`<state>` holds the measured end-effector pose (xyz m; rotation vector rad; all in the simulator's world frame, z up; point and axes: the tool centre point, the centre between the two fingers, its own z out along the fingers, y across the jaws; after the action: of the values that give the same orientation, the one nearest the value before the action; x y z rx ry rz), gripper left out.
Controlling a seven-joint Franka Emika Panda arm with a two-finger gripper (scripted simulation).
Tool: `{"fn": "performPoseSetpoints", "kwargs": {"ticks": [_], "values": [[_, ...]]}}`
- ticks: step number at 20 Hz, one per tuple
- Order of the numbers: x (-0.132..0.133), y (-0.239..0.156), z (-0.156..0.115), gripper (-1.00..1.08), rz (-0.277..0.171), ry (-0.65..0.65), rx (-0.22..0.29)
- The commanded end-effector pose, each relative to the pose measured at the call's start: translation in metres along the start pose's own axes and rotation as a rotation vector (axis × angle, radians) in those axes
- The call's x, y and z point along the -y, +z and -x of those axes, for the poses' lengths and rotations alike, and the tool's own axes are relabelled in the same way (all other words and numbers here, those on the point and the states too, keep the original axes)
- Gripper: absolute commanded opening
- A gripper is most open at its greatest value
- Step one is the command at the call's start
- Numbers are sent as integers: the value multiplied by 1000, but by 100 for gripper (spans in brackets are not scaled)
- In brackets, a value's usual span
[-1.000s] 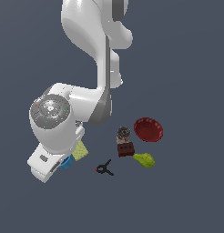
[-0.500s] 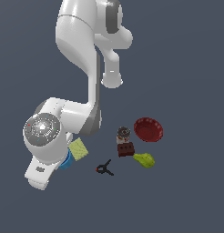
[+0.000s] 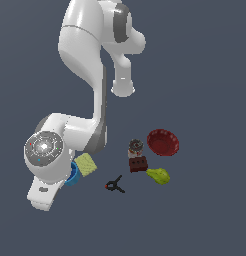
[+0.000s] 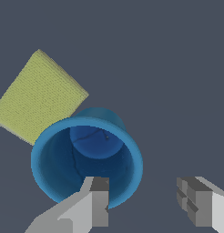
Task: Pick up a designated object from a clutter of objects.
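The arm had dropped lower since a moment before, its gripper jaws spread, one finger inside the blue cup.

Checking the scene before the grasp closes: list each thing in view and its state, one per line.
gripper: open, one finger inside the cup's rim, one outside
blue cup: upright, hollow and empty, not yet gripped
yellow-green sponge: lying flat beside the cup
black clamp: lying flat
red fluted bowl: upright, empty
green pear: on its side
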<state>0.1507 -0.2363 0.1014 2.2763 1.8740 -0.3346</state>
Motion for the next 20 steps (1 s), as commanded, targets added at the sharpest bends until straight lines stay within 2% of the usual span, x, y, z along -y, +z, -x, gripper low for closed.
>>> {"fn": "performPoseSetpoints", "kwargs": {"ticks": [1, 12, 13, 20], "values": [[0, 0, 0, 28, 0, 0, 0], [0, 31, 0, 28, 1, -5, 0], [0, 31, 0, -100, 1, -5, 0], [0, 31, 0, -100, 1, -5, 0]]}}
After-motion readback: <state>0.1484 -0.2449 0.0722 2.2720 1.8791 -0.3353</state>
